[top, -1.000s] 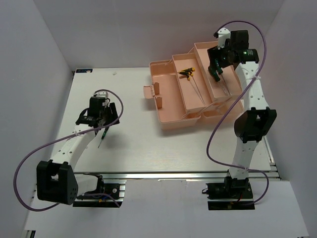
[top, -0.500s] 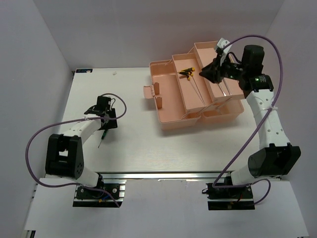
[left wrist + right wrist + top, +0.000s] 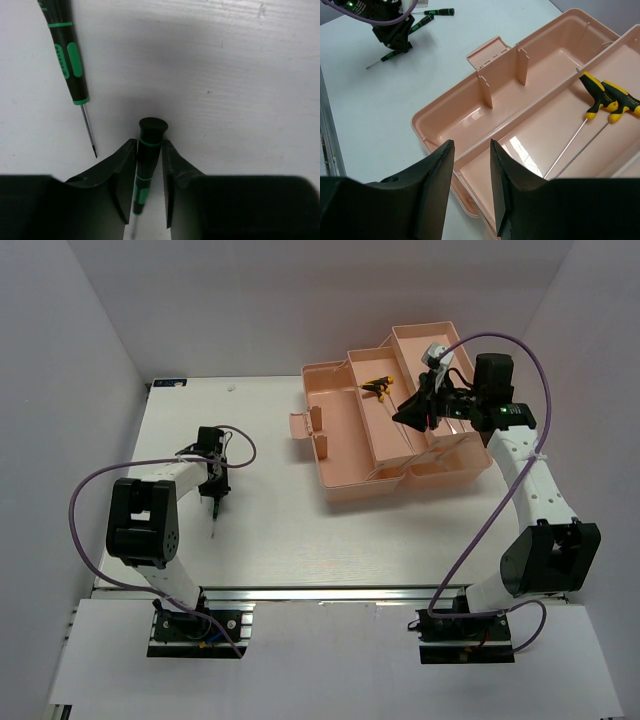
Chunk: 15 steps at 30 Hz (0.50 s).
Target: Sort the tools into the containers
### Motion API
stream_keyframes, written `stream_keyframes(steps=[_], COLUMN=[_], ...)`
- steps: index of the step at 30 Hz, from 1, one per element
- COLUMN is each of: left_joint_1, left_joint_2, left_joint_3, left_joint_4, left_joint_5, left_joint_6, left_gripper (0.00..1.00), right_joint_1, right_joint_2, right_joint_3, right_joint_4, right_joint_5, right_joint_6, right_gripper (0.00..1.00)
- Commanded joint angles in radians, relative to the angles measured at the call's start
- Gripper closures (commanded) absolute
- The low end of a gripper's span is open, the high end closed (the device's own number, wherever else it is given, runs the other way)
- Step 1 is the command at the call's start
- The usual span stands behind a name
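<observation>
My left gripper [image 3: 149,145] is down on the white table with its jaws shut on the handle of a green-and-black screwdriver [image 3: 152,127], whose cap pokes out past the fingertips. A second green-and-black screwdriver [image 3: 67,55] lies loose just to its upper left. In the top view the left gripper [image 3: 214,490] is at the table's left. The salmon-pink toolbox [image 3: 340,455] stands open at the back right. Two yellow-black T-handle keys [image 3: 607,100] lie in its middle tray. My right gripper [image 3: 471,147] hovers open above the toolbox with nothing between its fingers.
The toolbox's deep compartment [image 3: 470,117] has upright dividers [image 3: 502,65] in it. Another small screwdriver [image 3: 439,11] lies on the table beyond the left gripper. White walls close in the table on three sides.
The left gripper has come down over the screwdriver and closed on its handle. The right arm has swung from the far right tray toward the toolbox's middle, its jaws narrower.
</observation>
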State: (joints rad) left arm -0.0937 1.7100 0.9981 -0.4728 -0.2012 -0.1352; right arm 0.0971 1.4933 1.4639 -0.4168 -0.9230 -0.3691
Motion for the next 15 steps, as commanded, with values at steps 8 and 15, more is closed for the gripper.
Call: stream_keyframes(steps=[8, 15], left_joint_1=[0.012, 0.011], left_joint_2=[-0.010, -0.182], left_joint_3=[0.000, 0.105], left_joint_4=[-0.021, 0.002], left_joint_5=[0.144, 0.472], left_joint_6=[0.009, -0.119], left_gripper=[0.95, 1.00], right_joint_1=[0.004, 0.003], right_joint_2=[-0.062, -0.070], right_joint_3=[-0.059, -0.077], right_joint_4=[0.081, 0.108], right_joint_5=[-0.016, 0.012], right_joint_6=[0.082, 0.113], right_gripper=[0.59, 0.47])
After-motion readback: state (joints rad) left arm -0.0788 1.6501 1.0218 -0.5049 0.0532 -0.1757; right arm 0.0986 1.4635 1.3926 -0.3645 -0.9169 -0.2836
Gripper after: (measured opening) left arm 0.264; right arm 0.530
